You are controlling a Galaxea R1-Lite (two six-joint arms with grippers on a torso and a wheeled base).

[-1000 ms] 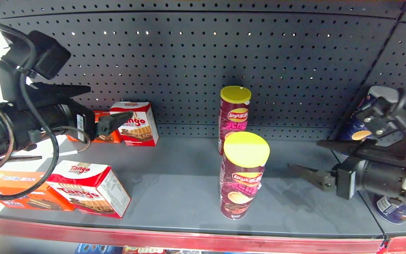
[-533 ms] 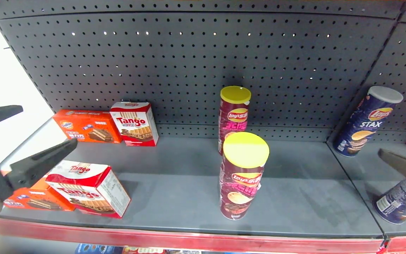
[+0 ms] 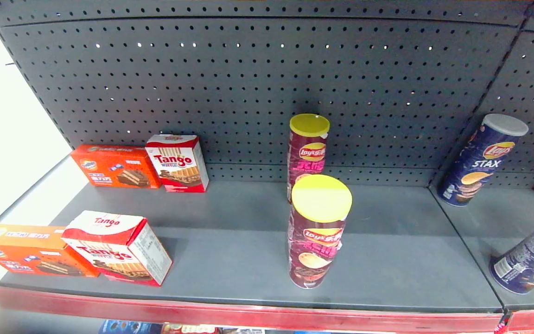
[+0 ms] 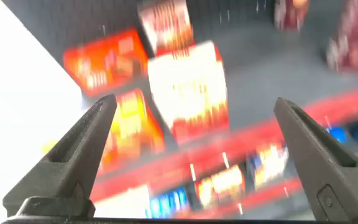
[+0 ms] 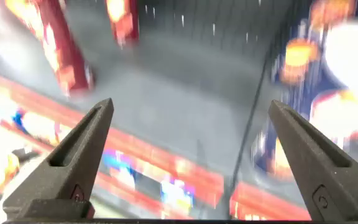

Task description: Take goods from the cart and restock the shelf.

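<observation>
Standing upright at the middle of the shelf, the front chip can and rear chip can line up front to back. 2 wafer boxes sit at its front-left corner. The left gripper and right gripper each hold their jaws spread wide, empty.

front maroon can upright, centre | rear maroon can upright behind | shelf grey

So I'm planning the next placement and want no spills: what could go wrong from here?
The front chip can stands tall and narrow before the rear can; an arm brushing it could topple both. The skewed wafer box sits close to the red shelf lip and might get nudged off.
</observation>
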